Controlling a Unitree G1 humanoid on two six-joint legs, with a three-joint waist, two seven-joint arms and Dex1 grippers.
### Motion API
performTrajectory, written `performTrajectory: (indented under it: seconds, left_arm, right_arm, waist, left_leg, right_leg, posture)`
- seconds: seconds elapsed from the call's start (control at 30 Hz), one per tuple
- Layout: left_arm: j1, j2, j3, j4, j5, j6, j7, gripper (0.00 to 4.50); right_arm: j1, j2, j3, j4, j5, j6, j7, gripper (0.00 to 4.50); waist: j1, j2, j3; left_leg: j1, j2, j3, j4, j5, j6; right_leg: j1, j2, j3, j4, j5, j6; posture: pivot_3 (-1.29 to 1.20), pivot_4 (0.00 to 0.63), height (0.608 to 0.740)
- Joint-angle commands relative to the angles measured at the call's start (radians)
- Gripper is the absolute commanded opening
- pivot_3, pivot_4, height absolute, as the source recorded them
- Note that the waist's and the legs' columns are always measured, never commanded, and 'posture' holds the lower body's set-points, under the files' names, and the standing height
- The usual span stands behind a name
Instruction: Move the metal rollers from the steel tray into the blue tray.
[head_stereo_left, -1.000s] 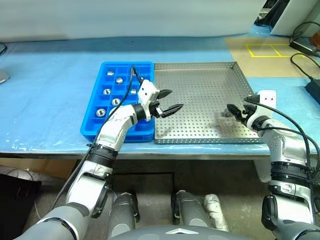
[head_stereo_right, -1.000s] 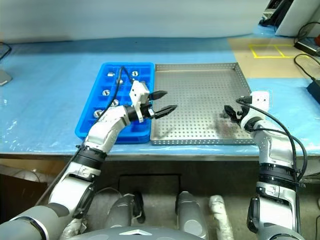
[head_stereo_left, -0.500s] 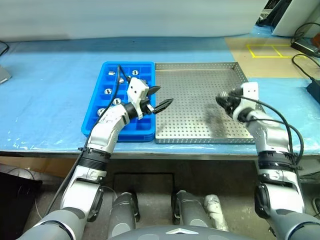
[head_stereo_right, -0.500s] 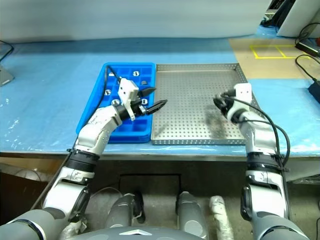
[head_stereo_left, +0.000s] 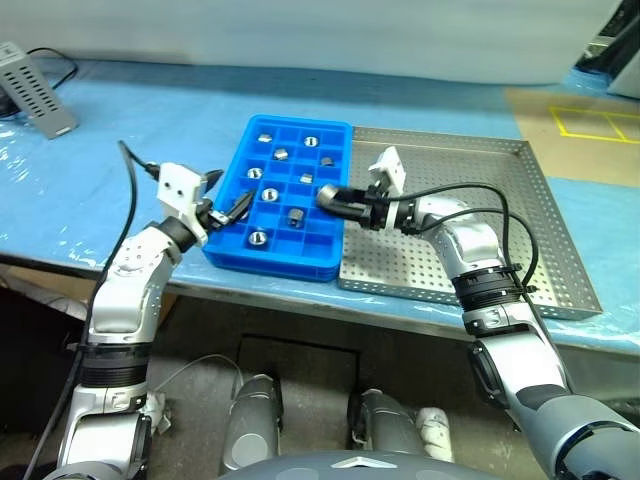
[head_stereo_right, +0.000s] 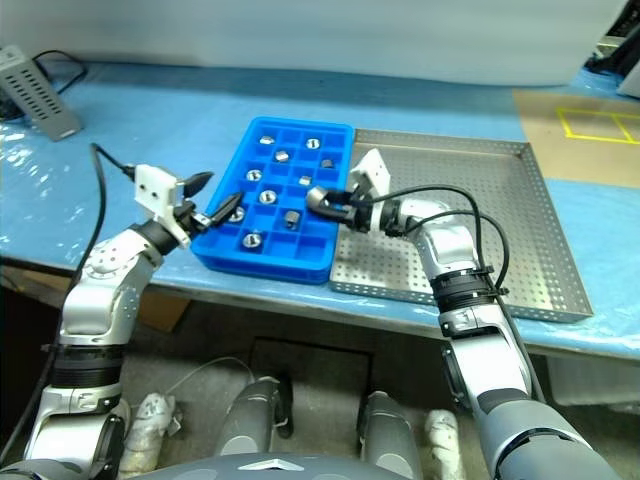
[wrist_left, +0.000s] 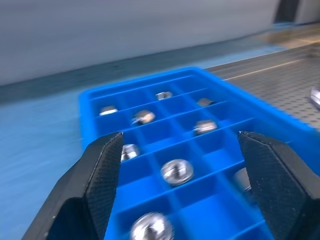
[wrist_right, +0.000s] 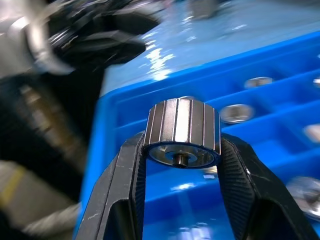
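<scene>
R gripper (head_stereo_left: 327, 198) clamped on ridged roller (wrist_right: 182, 131), over blue tray (head_stereo_left: 228, 254) right edge | L gripper (head_stereo_left: 228, 203) jaws apart, empty, at tray's left edge | other rollers (head_stereo_left: 257, 238) in tray cells | steel tray (head_stereo_left: 560, 240) right of blue | no legible writing

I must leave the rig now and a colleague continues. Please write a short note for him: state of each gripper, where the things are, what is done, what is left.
Right gripper: jaws shut on one ridged roller, held over the blue tray.
Left gripper: jaws open, empty, at the blue tray's left edge.
Done: about nine rollers lie in the blue tray's compartments; the steel tray looks bare of rollers.
Left: put the held roller, probably the last one, into a free compartment.
</scene>
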Motion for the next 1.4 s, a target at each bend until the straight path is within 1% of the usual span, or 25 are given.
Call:
performTrajectory:
  seconds: [0.03,0.1,0.17,0.2,0.27,0.4,0.5,0.6,0.7,0.77,0.9,1.0,1.03,1.1,1.23,1.4]
  left_arm:
    - [-0.01,-0.001,-0.004,-0.068,-0.012,-0.002,0.014,3.85]
    - [-0.014,-0.003,-0.01,-0.068,-0.01,-0.002,0.017,3.85]
    - [-0.023,-0.003,-0.016,-0.061,-0.01,-0.004,0.016,3.85]
    - [-0.028,-0.002,-0.02,-0.055,-0.01,-0.006,0.014,3.85]
    - [-0.038,0.0,-0.025,-0.043,-0.009,-0.009,0.01,3.85]
    - [-0.057,-0.007,-0.045,-0.023,-0.009,-0.015,-0.002,3.85]
    - [-0.085,-0.008,-0.061,0.011,-0.009,-0.022,-0.024,3.85]
    - [-0.126,-0.023,-0.085,0.05,-0.01,-0.031,-0.051,3.85]
    - [-0.168,-0.04,-0.111,0.106,-0.001,-0.056,-0.081,3.85]
    - [-0.194,-0.052,-0.12,0.152,0.008,-0.075,-0.087,3.85]
    - [-0.239,-0.078,-0.137,0.233,0.013,-0.099,-0.099,3.85]
    - [-0.259,-0.108,-0.17,0.261,0.004,-0.1,-0.14,4.41]
    - [-0.258,-0.113,-0.183,0.274,0.016,-0.11,-0.148,4.46]
    - [-0.25,-0.116,-0.191,0.294,0.035,-0.127,-0.144,4.46]
    - [-0.238,-0.127,-0.176,0.297,0.015,-0.114,-0.136,4.46]
    - [-0.222,-0.141,-0.193,0.298,0.044,-0.132,-0.115,4.46]
  right_arm:
    - [0.019,-0.046,0.074,-0.041,-0.045,-0.018,0.075,1.63]
    - [0.024,-0.058,0.109,-0.024,-0.09,-0.042,0.066,1.63]
    - [0.022,-0.059,0.118,0.0,-0.124,-0.067,0.037,2.36]
    - [0.021,-0.059,0.112,0.008,-0.13,-0.075,0.027,2.59]
    - [0.017,-0.059,0.1,0.019,-0.133,-0.078,0.019,3.24]
    - [0.033,-0.082,0.084,0.01,-0.143,-0.082,-0.01,4.49]
    - [0.029,-0.071,0.034,0.005,-0.114,-0.086,-0.056,4.49]
    - [0.005,-0.022,-0.087,-0.004,-0.04,-0.077,-0.164,4.49]
    - [-0.008,0.005,-0.169,0.011,-0.03,-0.092,-0.278,4.49]
    - [0.005,0.007,-0.189,0.007,-0.046,-0.116,-0.327,4.49]
    - [0.065,0.006,-0.213,-0.074,-0.033,-0.094,-0.37,4.49]
    - [0.105,0.017,-0.246,-0.101,-0.023,-0.118,-0.42,4.5]
    - [0.123,0.023,-0.247,-0.105,-0.024,-0.13,-0.429,4.5]
    - [0.158,0.037,-0.241,-0.134,-0.027,-0.137,-0.45,4.5]
    - [0.2,0.057,-0.274,-0.204,0.006,-0.108,-0.506,4.5]
    - [0.197,0.034,-0.281,-0.152,-0.043,-0.175,-0.563,4.5]
  waist:
    - [0.013,0.0,0.0]
    - [0.016,0.0,0.0]
    - [0.014,0.0,0.0]
    - [0.011,-0.001,0.0]
    - [0.007,-0.001,-0.001]
    - [0.004,-0.001,-0.001]
    - [0.003,-0.001,-0.001]
    - [0.0,-0.002,0.0]
    - [-0.008,-0.002,0.0]
    - [-0.022,-0.002,0.0]
    - [-0.045,-0.002,-0.001]
    - [-0.061,-0.002,0.0]
    - [-0.066,-0.002,0.0]
    - [-0.079,-0.002,-0.001]
    - [-0.093,-0.002,-0.001]
    - [-0.1,-0.002,-0.001]
  left_leg:
    - [0.0,0.0,0.0,0.0,0.0,0.0]
    - [0.001,-0.001,0.0,0.0,0.0,-0.001]
    - [0.002,-0.001,-0.001,0.0,0.002,-0.003]
    - [0.002,-0.001,-0.001,0.0,0.003,-0.005]
    - [0.004,0.0,-0.001,-0.001,0.005,-0.008]
    - [0.007,0.0,-0.002,-0.005,0.005,-0.009]
    - [0.007,0.0,-0.002,-0.005,0.005,-0.009]
    - [0.006,0.0,-0.002,-0.004,0.006,-0.009]
    - [0.006,0.0,-0.001,-0.004,0.006,-0.009]
    - [0.006,0.0,-0.001,-0.005,0.007,-0.01]
    - [0.005,0.0,0.0,-0.005,0.006,-0.01]
    - [0.004,0.0,0.0,-0.005,0.006,-0.01]
    - [0.003,0.0,0.0,-0.005,0.006,-0.009]
    - [0.003,0.0,0.0,-0.005,0.006,-0.008]
    - [0.003,0.001,0.0,-0.005,0.005,-0.008]
    - [0.004,0.001,0.0,-0.004,0.005,-0.007]
  right_leg:
    - [0.001,-0.001,0.0,0.0,0.0,0.0]
    - [0.002,-0.001,0.0,0.0,0.0,0.0]
    - [0.002,-0.001,0.0,0.001,0.0,0.0]
    - [0.001,-0.001,0.0,0.001,0.001,0.0]
    - [0.001,-0.001,0.0,0.003,0.001,0.0]
    - [0.002,0.0,0.0,0.003,0.001,0.001]
    - [0.002,0.0,0.0,0.003,0.001,0.0]
    - [0.001,0.0,0.001,0.004,0.001,0.0]
    - [0.0,0.0,0.001,0.004,0.001,0.0]
    - [0.0,0.001,0.001,0.004,0.001,0.0]
    - [-0.001,0.001,0.001,0.003,0.001,0.0]
    - [-0.002,0.001,0.001,0.003,0.001,0.0]
    - [-0.003,0.001,0.001,0.003,0.001,0.0]
    - [-0.003,0.001,0.002,0.003,0.001,0.0]
    - [-0.003,0.002,0.002,0.003,0.001,0.0]
    - [-0.002,0.002,0.002,0.003,0.001,0.0]
  posture:
    - [0.14,0.15,0.74]
    - [0.14,0.15,0.74]
    - [0.13,0.15,0.74]
    - [0.12,0.15,0.74]
    - [0.11,0.15,0.74]
    - [0.09,0.15,0.74]
    - [0.04,0.15,0.74]
    - [0.0,0.15,0.74]
    - [-0.06,0.15,0.74]
    - [-0.08,0.15,0.74]
    - [-0.14,0.15,0.74]
    - [-0.17,0.15,0.74]
    - [-0.18,0.15,0.74]
    - [-0.2,0.15,0.74]
    - [-0.2,0.15,0.74]
    - [-0.2,0.15,0.74]
